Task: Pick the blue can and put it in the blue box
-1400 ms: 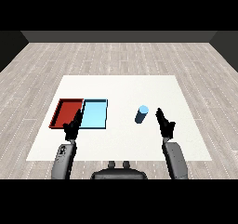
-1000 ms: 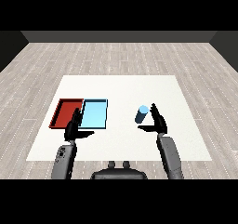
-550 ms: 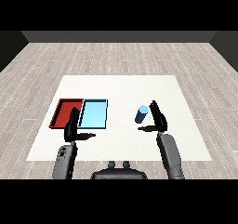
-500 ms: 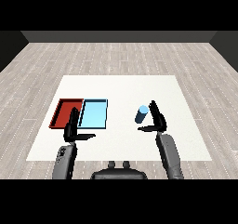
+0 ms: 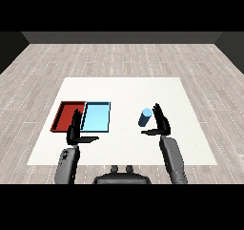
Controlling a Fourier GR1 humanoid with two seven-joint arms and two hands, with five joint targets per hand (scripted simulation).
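Observation:
A blue can (image 5: 145,117) stands on the white table (image 5: 124,90), upright, right of the trays. My right hand (image 5: 161,121) is open just to the can's right, fingers straight and thumb reaching under it toward the left, not closed round it. The light blue tray (image 5: 96,117) lies left of the can, with the red tray (image 5: 65,115) beside it further left. My left hand (image 5: 75,130) is open at the near edge of the two trays, fingers upright and thumb pointing right, holding nothing.
The table's near edge is crossed by both forearms. A grey plank floor surrounds the table.
My right hand has moved left and forward from the table's right side up to the can. The left hand has barely shifted. The can stands where it was.

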